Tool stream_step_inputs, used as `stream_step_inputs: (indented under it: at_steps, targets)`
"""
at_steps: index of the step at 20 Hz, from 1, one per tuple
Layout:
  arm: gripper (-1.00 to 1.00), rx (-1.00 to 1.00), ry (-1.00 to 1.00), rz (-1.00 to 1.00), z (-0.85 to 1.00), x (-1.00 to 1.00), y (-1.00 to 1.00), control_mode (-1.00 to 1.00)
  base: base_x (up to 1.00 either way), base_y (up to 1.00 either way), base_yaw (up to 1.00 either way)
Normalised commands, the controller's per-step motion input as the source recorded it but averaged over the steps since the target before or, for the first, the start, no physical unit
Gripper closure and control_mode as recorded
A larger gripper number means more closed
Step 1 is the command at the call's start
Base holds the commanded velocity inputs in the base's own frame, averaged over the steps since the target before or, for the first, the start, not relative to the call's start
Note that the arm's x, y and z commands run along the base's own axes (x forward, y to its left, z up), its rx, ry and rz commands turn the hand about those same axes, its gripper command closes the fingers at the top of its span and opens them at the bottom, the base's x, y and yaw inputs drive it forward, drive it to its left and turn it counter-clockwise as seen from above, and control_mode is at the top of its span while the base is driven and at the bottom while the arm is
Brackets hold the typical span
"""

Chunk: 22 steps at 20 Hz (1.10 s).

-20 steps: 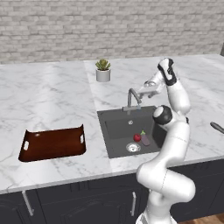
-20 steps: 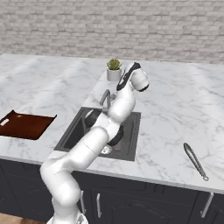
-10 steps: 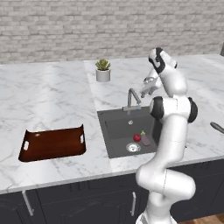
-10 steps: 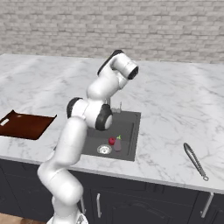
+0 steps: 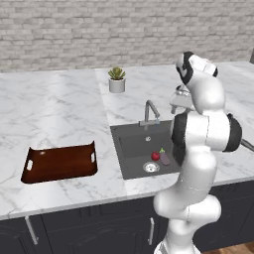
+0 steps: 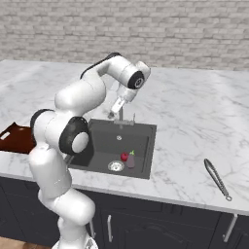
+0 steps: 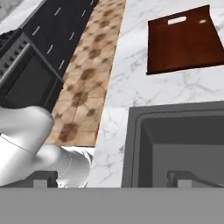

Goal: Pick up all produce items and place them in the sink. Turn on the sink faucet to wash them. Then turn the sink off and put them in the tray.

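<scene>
Red fruit (image 5: 155, 156) and purple vegetable (image 5: 164, 158) lie touching in the sink (image 5: 134, 148), well below the gripper (image 6: 116, 109). Swung round since a second ago, now hovering released beside the faucet (image 5: 150, 112). Probably turning on water next.

A rendered home kitchen. White marble counter (image 5: 59, 104) backed by a pale brick wall (image 5: 99, 30), with dark cabinet fronts (image 5: 89, 228) and slim handles below. Dark recessed sink (image 5: 134, 149) with a gooseneck faucet (image 5: 150, 112) at centre, potted succulent (image 5: 117, 79) behind, wooden tray (image 5: 59, 162) to the left, and tongs (image 6: 217, 178) to the right.
</scene>
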Motion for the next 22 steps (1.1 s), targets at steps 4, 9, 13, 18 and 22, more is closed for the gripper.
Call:
stream_step_inputs:
  at_steps: [4,9,13,18,22]
  targets:
    - [-1.0,-0.05,-0.26,-0.08,0.13,-0.98,0.0,-1.0,0.0,0.0,0.0]
    - [-1.0,-0.06,-0.15,-0.08,0.0,-0.6,0.0,-1.0,0.0,0.0,0.0]
    - [-1.0,-0.06,0.0,-0.26,0.0,-0.09,0.01,-1.0,0.0,0.0,0.0]
    - [-1.0,-0.02,0.0,-0.42,0.0,-0.13,0.0,-1.0,0.0,0.0,0.0]
    - [-1.0,0.0,0.0,-0.49,0.0,-0.13,0.0,-1.0,0.0,0.0,0.0]
